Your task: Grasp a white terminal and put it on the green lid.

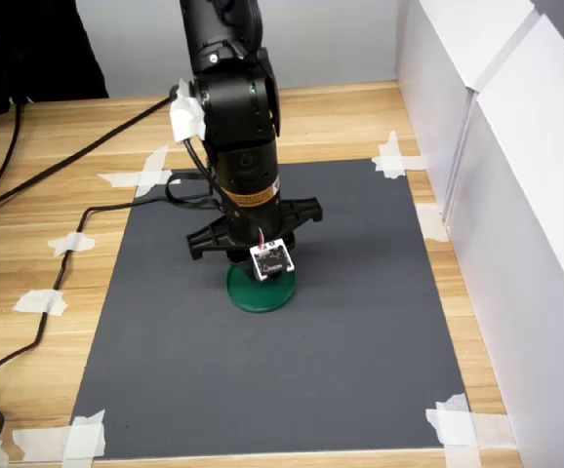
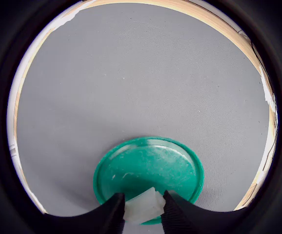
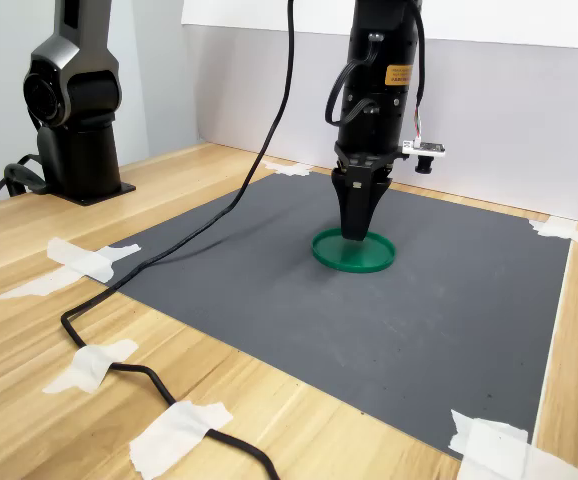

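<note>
In the wrist view, low in the frame, the two dark fingers of the claw [image 2: 142, 214] pinch a tiny white plastic terminal [image 2: 143, 205], a blocky, faintly translucent piece with stepped edges. It is held over the near edge of the flat round dark-green plastic lid [image 2: 148, 168]; whether it touches the lid cannot be told. The lid has a slightly raised rim and pale scuffs across its face.

In the second exterior view, the claw [image 3: 354, 235] points straight down onto the lid [image 3: 354, 252] at the middle of the frame, its tip at the disc's surface. The lid lies on a matte dark-grey rectangular mat [image 3: 389, 310], taped at its corners with torn white tape pieces [image 3: 494, 445] to a light wood-grain table [image 3: 59, 390]. A black cable [image 3: 129, 290] snakes across the lower left. A black robot base [image 3: 74, 110] stands at the upper left.

In the first exterior view, a small square camera module [image 1: 271, 259] with a white frame sits on the arm above the lid [image 1: 261, 290]. White panels [image 1: 516, 156] line the right side of the frame.
</note>
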Tool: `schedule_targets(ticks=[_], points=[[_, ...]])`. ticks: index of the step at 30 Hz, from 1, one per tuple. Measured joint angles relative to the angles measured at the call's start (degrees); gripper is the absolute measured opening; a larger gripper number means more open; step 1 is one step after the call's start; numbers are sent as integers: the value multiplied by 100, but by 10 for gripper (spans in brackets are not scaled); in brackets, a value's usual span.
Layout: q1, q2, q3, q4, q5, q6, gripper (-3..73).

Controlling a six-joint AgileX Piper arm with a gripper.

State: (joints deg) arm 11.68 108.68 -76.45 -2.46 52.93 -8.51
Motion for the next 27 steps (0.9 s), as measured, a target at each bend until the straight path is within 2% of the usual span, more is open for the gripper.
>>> schedule_targets(ticks=[24, 27], points=[[0, 107, 0, -57, -39, -466, 284], [-7, 100, 0, -57, -67, -541, 307]])
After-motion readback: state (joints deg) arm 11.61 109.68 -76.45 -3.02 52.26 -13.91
